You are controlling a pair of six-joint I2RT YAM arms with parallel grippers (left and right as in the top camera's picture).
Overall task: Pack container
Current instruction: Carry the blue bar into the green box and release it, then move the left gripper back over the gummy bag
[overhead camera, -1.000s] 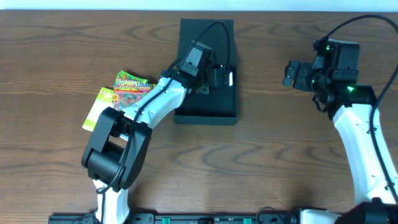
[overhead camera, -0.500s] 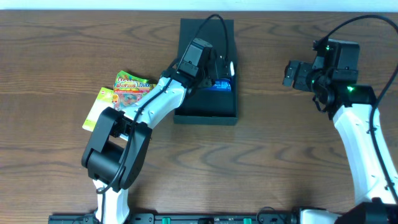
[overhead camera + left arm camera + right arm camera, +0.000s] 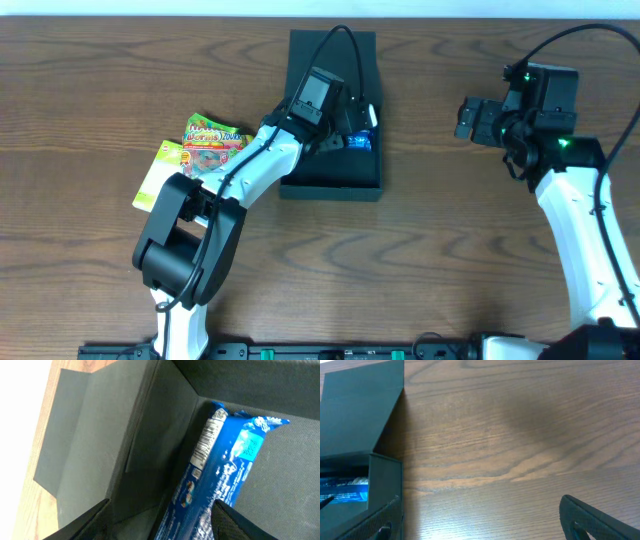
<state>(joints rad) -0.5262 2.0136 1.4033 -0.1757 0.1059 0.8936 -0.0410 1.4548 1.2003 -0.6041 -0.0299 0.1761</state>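
Left gripper [image 3: 352,128] down inside container [image 3: 330,188]. Container sits mid-table, toward far edge of table [image 3: 450,260], lid flap open. In my left wrist view, fingers [image 3: 82,522] stand apart with blue packet [image 3: 215,475] between them, lying against container's inner wall. Gap shows beside packet, so I read no clamp. Right gripper [image 3: 467,118] hovers over bare wood well to container's right, jaws spread wide, holding nothing. Two candy bags [image 3: 210,140] lie on table, just left of container.
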